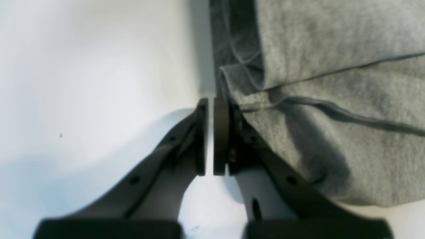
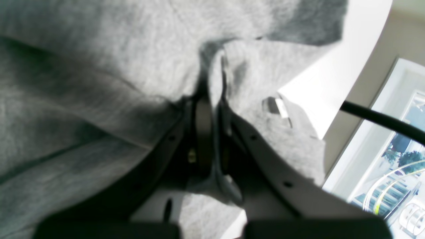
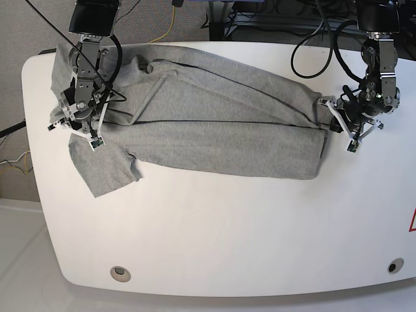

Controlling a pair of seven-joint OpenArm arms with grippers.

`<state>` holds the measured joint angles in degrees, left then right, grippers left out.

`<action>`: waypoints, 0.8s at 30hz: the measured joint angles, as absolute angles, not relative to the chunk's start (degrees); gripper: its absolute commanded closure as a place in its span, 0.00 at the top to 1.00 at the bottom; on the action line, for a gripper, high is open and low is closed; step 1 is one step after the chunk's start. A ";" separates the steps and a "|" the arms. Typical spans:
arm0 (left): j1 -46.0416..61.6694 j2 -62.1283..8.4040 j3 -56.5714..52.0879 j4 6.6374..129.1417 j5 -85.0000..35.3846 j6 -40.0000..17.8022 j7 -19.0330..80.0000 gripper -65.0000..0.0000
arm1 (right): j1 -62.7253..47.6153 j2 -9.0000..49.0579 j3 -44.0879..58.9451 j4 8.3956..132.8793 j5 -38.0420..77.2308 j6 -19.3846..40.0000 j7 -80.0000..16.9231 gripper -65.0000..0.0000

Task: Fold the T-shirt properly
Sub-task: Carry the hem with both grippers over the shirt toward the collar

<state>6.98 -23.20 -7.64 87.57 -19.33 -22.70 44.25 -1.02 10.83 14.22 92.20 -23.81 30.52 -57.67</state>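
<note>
- Lengthwise across the far half of the white table (image 3: 214, 247) lies the T-shirt (image 3: 221, 123), folded into a long grey band with its plain side up.
- At the shirt's end on the base view's left, one short sleeve (image 3: 104, 170) sticks out toward the table's near edge, flat and separate from the main band.
- Right gripper (image 2: 212, 99) sits at that same end of the T-shirt; in its wrist view the jaws are pressed together with a fold of grey cloth pinched between them, and more fabric bunches up around the fingers (image 2: 202, 119).
- Left gripper (image 1: 211, 103) is at the T-shirt's opposite end, just beside the cloth's edge; its pads (image 1: 220, 132) stand nearly together with only a thin slit between, and no cloth shows in that slit.
- Beside this gripper, the shirt's layered hems (image 1: 242, 76) are stacked, with a seam running across the fabric.
- Black cables (image 3: 312, 45) loop above the table's far edge, beyond the shirt.
</note>
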 measured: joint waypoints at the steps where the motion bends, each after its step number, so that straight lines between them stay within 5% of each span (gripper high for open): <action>1: 7.01 -23.20 -7.64 87.57 -19.33 -22.70 44.18 0.02 | -1.06 10.85 14.22 92.20 -23.81 30.46 -57.69 0.00; 24: 6.79 -22.41 -7.73 87.64 -19.31 -22.50 44.18 0.02 | 1.56 12.23 14.76 81.45 -28.32 26.96 -45.17 0.00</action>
<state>6.79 -22.41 -7.73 87.64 -19.31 -22.50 44.18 1.56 12.23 14.76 81.45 -28.32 26.96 -45.17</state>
